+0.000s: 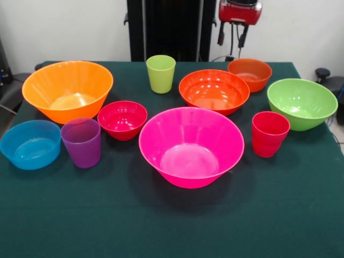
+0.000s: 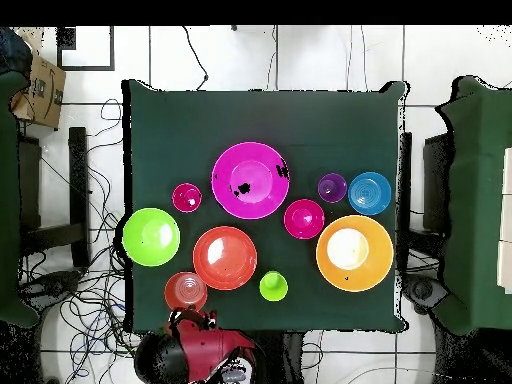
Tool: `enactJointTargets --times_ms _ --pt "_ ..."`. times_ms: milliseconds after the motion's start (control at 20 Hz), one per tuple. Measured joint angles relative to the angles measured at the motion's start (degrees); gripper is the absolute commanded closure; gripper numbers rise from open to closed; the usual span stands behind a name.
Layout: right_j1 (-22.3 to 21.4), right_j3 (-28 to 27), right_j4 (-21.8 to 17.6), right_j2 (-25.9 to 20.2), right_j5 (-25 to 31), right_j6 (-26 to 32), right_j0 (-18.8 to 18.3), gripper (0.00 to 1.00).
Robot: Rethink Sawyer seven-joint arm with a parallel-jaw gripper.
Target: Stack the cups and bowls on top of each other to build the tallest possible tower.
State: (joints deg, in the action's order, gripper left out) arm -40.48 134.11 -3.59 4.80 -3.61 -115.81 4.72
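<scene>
All bowls and cups stand apart on the green table; nothing is nested. The large pink bowl (image 1: 191,146) (image 2: 250,180) is empty at the middle. Around it are the yellow-orange bowl (image 1: 67,90), orange-red bowl (image 1: 214,90), green bowl (image 1: 302,103), small orange bowl (image 1: 250,73) (image 2: 186,291), small red bowl (image 1: 122,119) and small blue bowl (image 1: 30,144). The lime cup (image 1: 160,73), purple cup (image 1: 81,142) and red cup (image 1: 270,134) stand upright. My gripper (image 1: 231,38) (image 2: 190,318) hangs open and empty at the table's robot side, above and behind the small orange bowl.
The green cloth table (image 1: 161,226) has bare room along its edge away from the robot. The black pedestal (image 1: 169,27) stands behind the lime cup. Cables lie on the floor (image 2: 90,300) around the table, and a cardboard box (image 2: 40,90) sits at one corner.
</scene>
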Motion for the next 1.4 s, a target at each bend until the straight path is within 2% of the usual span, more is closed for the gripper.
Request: enactJointTargets --times_ms 350,800,1400 --pt "4.1 -0.2 0.0 0.0 0.0 0.0 0.0 0.0" --pt "4.3 -0.3 0.0 0.0 0.0 0.0 0.0 0.0" --pt "5.6 -3.4 1.7 0.0 0.0 0.0 0.4 0.0"
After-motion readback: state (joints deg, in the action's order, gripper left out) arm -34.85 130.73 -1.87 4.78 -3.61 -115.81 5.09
